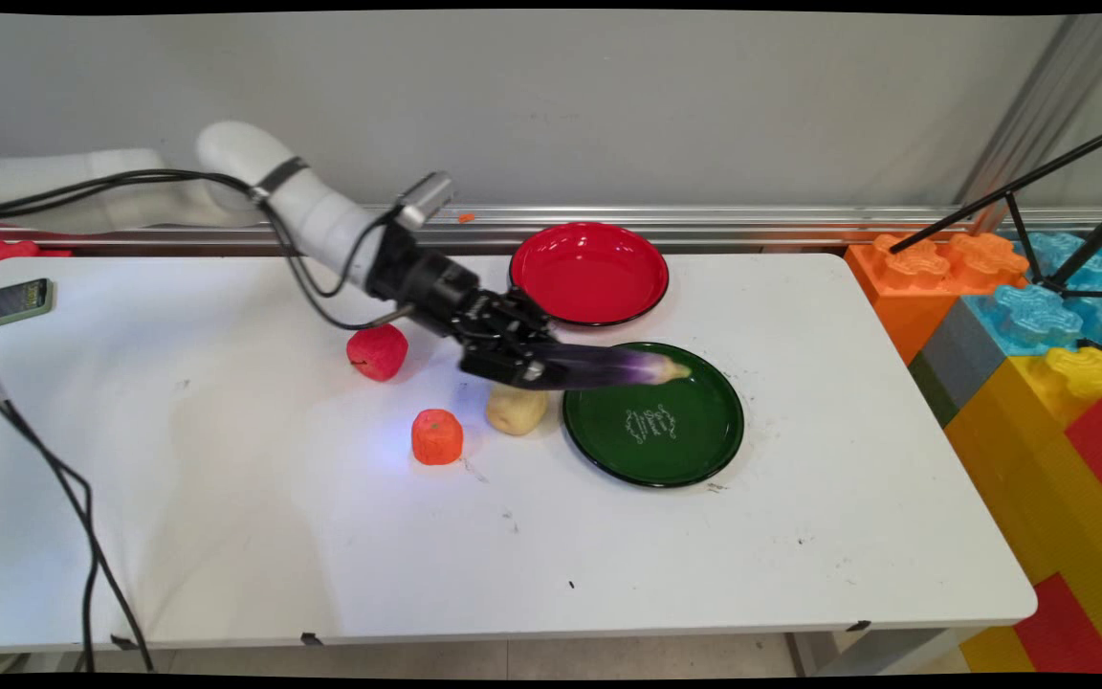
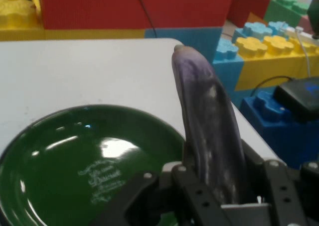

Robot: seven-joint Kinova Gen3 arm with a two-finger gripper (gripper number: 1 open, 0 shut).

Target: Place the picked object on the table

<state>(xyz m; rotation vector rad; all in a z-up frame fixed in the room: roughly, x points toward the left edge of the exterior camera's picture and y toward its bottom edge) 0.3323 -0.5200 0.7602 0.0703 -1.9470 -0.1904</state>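
White, the table [image 1: 226,536] carries a green plate [image 1: 666,440] right of its centre and a red plate [image 1: 589,273] at the far edge. Over the green plate's left rim the black gripper [image 1: 524,368] is clamped on a purple eggplant [image 1: 608,366] that sticks out level above the plate. Just left of the plate lie a potato [image 1: 516,410], an orange block [image 1: 437,437] and a red apple [image 1: 378,351].

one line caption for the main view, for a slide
Gripper holds a purple eggplant over the green plate's rim, with a potato just below.
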